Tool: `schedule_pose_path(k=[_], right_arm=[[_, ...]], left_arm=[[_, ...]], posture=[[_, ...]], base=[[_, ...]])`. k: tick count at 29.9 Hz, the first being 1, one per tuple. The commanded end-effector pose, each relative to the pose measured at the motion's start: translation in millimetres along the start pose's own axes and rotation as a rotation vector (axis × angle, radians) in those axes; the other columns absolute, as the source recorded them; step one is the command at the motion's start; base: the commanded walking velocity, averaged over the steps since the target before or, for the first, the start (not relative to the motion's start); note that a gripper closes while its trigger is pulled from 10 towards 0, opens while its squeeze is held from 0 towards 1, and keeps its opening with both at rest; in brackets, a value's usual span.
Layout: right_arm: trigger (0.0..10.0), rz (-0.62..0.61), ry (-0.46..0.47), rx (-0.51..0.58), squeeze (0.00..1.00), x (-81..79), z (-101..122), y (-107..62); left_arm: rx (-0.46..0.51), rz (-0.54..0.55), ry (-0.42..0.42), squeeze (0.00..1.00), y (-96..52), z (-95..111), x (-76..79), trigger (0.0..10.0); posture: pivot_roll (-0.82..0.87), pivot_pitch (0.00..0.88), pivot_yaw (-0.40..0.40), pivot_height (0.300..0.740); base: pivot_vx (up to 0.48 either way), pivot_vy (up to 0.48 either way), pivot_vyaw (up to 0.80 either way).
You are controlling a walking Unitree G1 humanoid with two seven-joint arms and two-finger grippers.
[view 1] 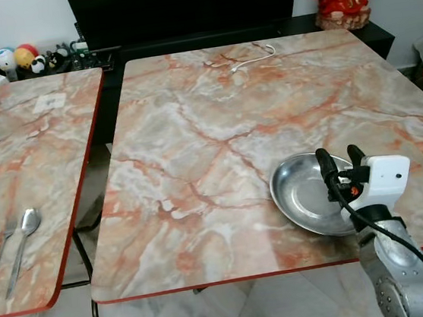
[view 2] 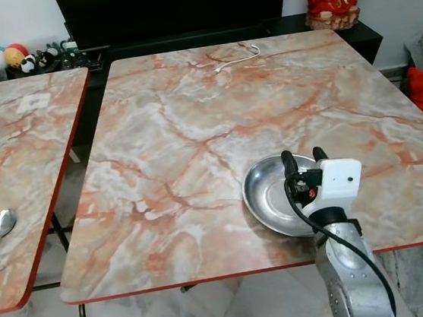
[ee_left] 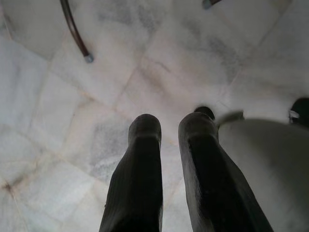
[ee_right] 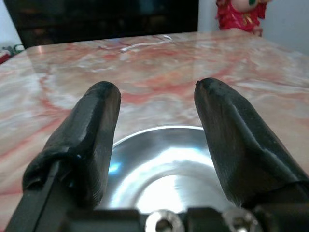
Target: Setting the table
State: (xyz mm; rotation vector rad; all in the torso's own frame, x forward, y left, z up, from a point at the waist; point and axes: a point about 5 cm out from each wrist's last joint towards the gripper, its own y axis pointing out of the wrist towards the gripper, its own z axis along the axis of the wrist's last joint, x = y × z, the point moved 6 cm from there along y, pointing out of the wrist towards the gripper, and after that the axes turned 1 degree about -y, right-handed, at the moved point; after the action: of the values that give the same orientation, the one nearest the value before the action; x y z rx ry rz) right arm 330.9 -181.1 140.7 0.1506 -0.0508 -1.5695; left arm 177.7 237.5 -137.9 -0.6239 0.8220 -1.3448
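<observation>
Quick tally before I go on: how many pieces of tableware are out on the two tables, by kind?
Steel bowls: 1, the bowl on the right-hand table, under the right gripper
Spoons: 1, the spoon on the left-hand table
Forks: 1, the fork lying beside the spoon, partly cut off by the frame
Total: 3

Even, soft daylight fills both head views, which are sharp throughout, and the glossy marble tabletop carries a pale sheen near its front edge while the steel bowl by the front right corner glints white on its rim. In the right wrist view the bowl shows a bright glare patch in its hollow, and the near black fingers look soft and out of focus. The left wrist view is dimmer and greyish, its floor tiles hazy and its fingers dark with little detail.
</observation>
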Motion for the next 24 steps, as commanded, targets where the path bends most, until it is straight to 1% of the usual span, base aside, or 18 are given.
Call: schedule_pose_path(k=[1,3,4,8,14,17,24], right_arm=[[10.0,0.023,0.000,-0.005,0.00,-8.4,-5,-2.6],[10.0,0.041,-0.011,-0.007,0.00,-14.4,-7,-5.8],[10.0,0.041,-0.011,-0.007,0.00,-14.4,-7,-5.8],[10.0,0.049,0.001,0.004,0.00,-18.4,-6,-8.3],[10.0,0.038,0.030,0.015,0.00,-17.9,-5,-4.1],[10.0,0.060,0.016,0.020,0.00,-22.9,-4,-1.5],[10.0,0.056,0.049,0.025,0.00,-28.7,-4,4.9]], left_arm=[[-0.038,0.020,0.001,0.00,-3.7,-14,-6.7,10.0],[-0.049,0.018,0.008,0.00,-4.7,-18,-4.7,10.0],[-0.049,0.018,0.008,0.00,-4.7,-18,-4.7,10.0],[-0.057,0.016,0.011,0.00,-6.9,-25,-2.2,10.0],[-0.052,0.019,0.014,0.00,-6.1,-22,-4.3,10.0],[-0.052,0.020,0.013,0.00,-5.9,-22,-4.0,10.0],[-0.053,0.022,0.005,0.00,-5.4,-21,-1.5,10.0]], posture=[[-0.14,0.069,0.027,0.740],[-0.14,0.073,0.028,0.740],[-0.14,0.073,0.028,0.740],[-0.13,0.072,0.027,0.740],[-0.12,0.061,0.022,0.740],[-0.11,0.053,0.017,0.740],[-0.10,0.030,0.010,0.740]], base=[[0.000,0.480,0.00],[0.000,0.480,0.00],[0.000,0.480,0.00],[0.000,0.480,0.71],[0.000,0.480,0.00],[0.000,0.480,0.00],[0.000,0.480,0.00]])
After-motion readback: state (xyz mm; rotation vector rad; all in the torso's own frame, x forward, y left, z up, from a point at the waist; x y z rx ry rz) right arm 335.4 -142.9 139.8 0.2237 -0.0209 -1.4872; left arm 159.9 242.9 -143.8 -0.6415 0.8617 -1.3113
